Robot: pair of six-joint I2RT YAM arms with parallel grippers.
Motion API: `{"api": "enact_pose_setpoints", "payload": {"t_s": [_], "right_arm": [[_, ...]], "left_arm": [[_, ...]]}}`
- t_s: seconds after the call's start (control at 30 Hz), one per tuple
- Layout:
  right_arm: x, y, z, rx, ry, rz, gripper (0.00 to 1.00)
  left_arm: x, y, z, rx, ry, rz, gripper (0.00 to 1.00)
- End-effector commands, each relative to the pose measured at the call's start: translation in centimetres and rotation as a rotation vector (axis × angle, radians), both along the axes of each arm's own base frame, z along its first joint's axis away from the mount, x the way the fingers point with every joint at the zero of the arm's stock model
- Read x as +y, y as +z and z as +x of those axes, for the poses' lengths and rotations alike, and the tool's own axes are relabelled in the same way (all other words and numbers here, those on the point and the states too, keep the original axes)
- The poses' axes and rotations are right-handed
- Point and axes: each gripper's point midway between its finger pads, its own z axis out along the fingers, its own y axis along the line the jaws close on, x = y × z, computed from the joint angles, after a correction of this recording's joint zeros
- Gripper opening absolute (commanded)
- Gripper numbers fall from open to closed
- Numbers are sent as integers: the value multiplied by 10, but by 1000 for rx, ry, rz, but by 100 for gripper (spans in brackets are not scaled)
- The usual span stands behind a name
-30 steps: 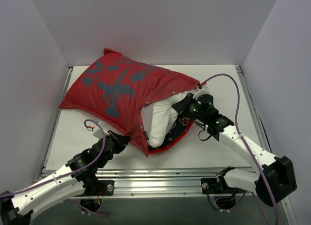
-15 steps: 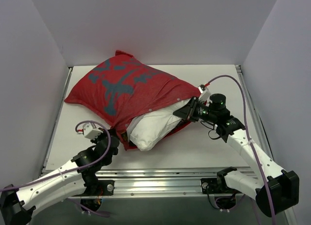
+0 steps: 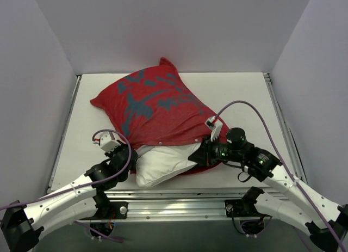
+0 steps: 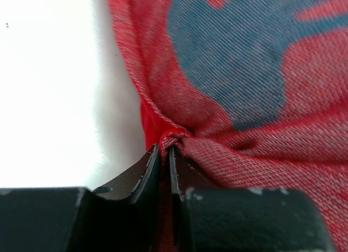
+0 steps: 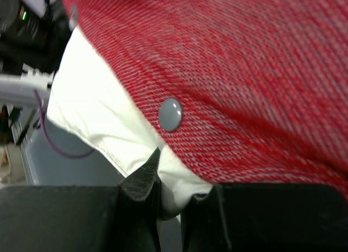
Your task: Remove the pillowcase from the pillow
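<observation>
The red pillowcase (image 3: 155,108) with grey-blue markings lies across the middle of the table, its open edge toward the near side. The white pillow (image 3: 163,162) sticks out of that opening at the front. My left gripper (image 3: 128,153) is shut on a bunched fold of the pillowcase (image 4: 228,88) at its near left edge. My right gripper (image 3: 202,153) is shut on the white pillow (image 5: 103,116) just below the pillowcase's snap-lined edge (image 5: 228,67); one grey snap (image 5: 171,114) shows there.
White walls close in the table (image 3: 244,94) on the left, back and right. A metal rail (image 3: 179,200) runs along the near edge by the arm bases. A purple cable (image 3: 239,108) loops over the right arm.
My right gripper has pulled toward the near edge. The pillowcase has swung round, and the white pillow still shows at the front.
</observation>
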Motion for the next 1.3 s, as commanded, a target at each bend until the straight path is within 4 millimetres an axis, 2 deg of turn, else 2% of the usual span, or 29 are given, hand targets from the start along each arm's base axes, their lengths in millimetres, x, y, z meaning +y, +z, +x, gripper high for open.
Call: {"api": "enact_pose_setpoints", "payload": {"t_s": [0.0,0.07,0.1,0.17,0.2,0.27,0.3,0.4,0.43,0.47,0.53,0.57,0.63,0.7,0.73,0.77,0.8,0.83,0.87,0.93,0.97,1.0,1.03,1.07,1.1,1.17,1.2,1.23,1.27], "right_arm": [[6,34,-45,-99,163,75,5],[4,36,-50,-103,180,49,21],[5,45,-50,-137,202,50,44],[6,47,-50,-146,223,28,61],[7,60,-48,-193,236,34,71],[10,69,-45,-214,250,25,79],[11,90,-44,-271,266,42,80],[11,104,-27,-311,210,-1,82],[8,114,-16,-328,156,-26,84],[-1,114,8,-354,29,-89,85],[-11,115,35,-361,-108,-163,92],[-22,111,54,-374,-218,-221,94],[-25,94,79,-357,-297,-299,98],[-35,68,104,-314,-359,-372,100],[-33,52,119,-291,-372,-393,100],[-47,28,132,-239,-417,-424,100],[-44,16,143,-222,-422,-417,100],[-45,4,148,-206,-429,-423,100],[-46,-17,148,-180,-420,-444,100],[-30,-41,145,-139,-340,-433,94],[-27,-52,141,-116,-310,-435,75],[-19,-67,130,-76,-257,-421,63],[-15,-72,124,-62,-232,-410,48],[-11,-76,116,-52,-211,-402,15],[-3,-78,100,-53,-179,-392,4],[8,-75,81,-66,-155,-374,0],[18,-68,64,-84,-120,-345,0],[22,-64,57,-64,-138,-310,0],[25,-59,51,-62,-145,-286,0]], "left_arm": [[-1,16,1,-31,2,-63,21],[1,17,-1,-33,3,-68,22],[3,18,-2,-36,6,-75,23],[5,16,-3,-30,6,-69,24],[7,14,-4,-28,9,-63,25],[9,10,-6,-18,23,-66,27],[10,9,-6,-18,27,-64,28],[8,9,-5,-19,17,-56,30],[7,12,-3,-25,12,-61,31],[6,11,-3,-20,7,-56,31],[5,10,-3,-10,3,-53,32],[5,8,-3,-6,2,-47,33],[7,8,-3,-3,6,-53,35],[6,10,-2,-4,-4,-53,49],[4,14,1,-17,-10,-60,56],[1,18,2,-18,-42,-43,61],[-1,22,4,-25,-58,-47,66],[-5,27,7,-41,-73,-58,67],[-8,28,10,-34,-111,-41,67],[-16,31,18,-31,-154,-40,67],[-18,28,22,-7,-185,-36,67],[-23,24,28,20,-203,-22,68],[-29,27,35,19,-230,-27,68],[-27,15,43,63,-239,10,68],[-43,27,51,45,-307,-25,69],[-55,28,63,49,-367,0,70],[-64,18,69,85,-404,11,71],[-77,37,83,33,-434,-3,71],[-85,26,92,65,-465,33,72]]}}
